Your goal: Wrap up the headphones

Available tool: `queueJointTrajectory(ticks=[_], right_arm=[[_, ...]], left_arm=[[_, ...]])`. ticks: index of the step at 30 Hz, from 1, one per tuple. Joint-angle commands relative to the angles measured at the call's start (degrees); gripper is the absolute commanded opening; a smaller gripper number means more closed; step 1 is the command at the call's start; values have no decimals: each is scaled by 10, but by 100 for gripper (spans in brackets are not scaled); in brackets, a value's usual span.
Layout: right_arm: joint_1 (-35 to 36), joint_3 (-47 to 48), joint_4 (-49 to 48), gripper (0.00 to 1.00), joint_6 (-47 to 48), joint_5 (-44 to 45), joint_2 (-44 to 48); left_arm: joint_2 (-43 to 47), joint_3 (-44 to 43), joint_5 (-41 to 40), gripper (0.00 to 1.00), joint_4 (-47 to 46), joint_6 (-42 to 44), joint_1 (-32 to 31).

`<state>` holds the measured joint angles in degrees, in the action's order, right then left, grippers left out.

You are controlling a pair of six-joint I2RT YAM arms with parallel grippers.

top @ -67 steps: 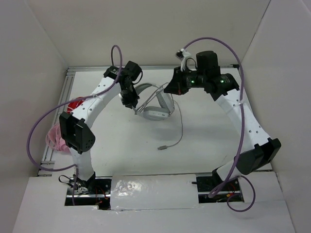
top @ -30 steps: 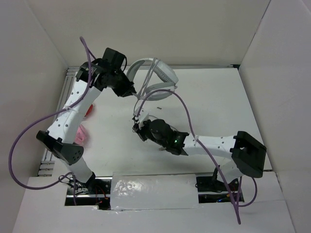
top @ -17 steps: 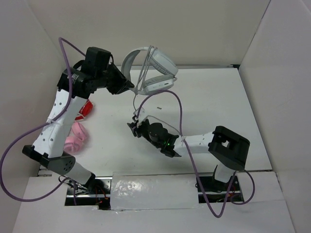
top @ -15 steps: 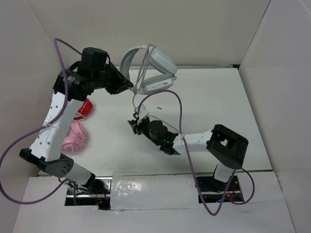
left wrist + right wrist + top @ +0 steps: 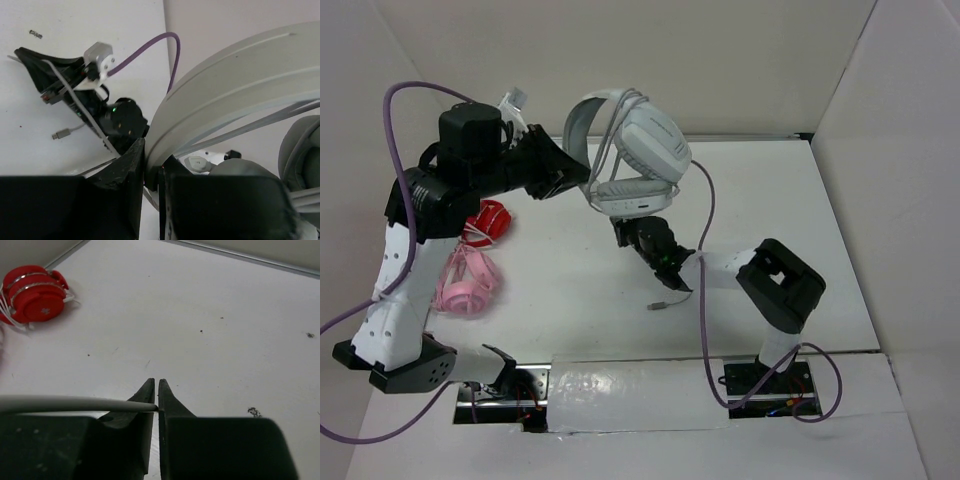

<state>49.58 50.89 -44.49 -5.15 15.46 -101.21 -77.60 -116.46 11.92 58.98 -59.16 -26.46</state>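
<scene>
From above, my left gripper (image 5: 578,178) is raised off the table (image 5: 800,220) and clamps the headband (image 5: 582,118) of the headphones (image 5: 645,150), which hang in the air over the far middle. My right gripper (image 5: 624,228) sits just beneath them, its tips partly covered by the lower ear cup, so its state is unreadable here. The plug (image 5: 660,305) lies on the table near it. The red headphones (image 5: 488,218) and pink headphones (image 5: 465,280) lie at the left, partly behind my arm. My left wrist camera shows both fingers (image 5: 135,165) pressed against the headband's edge, with one ear cup (image 5: 300,155) cut off at the right. My right wrist camera shows the fingers nearly together, pinching the thin cable (image 5: 75,403), which runs out of the left edge.
</scene>
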Motion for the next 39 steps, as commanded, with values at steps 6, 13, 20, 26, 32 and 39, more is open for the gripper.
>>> queueJointTrajectory(ticks=[6,13,20,26,32,39], right_arm=[[-156,-44,-2,0,-74,-124,95],[-287,95,303,0,-24,-253,152],[-365,375,721,0,45,-334,118],[-412,462,862,0,69,-456,115],[-421,469,924,0,94,-666,146],[-362,412,864,1,33,-844,176]], left_arm=[[56,38,75,0,-91,21,-1],[26,90,-2,0,-52,80,-3],[-24,199,17,0,-108,227,-3],[-58,260,-93,0,-140,272,-20],[-165,186,-257,0,-13,196,-21],[-227,138,-284,0,19,128,-27]])
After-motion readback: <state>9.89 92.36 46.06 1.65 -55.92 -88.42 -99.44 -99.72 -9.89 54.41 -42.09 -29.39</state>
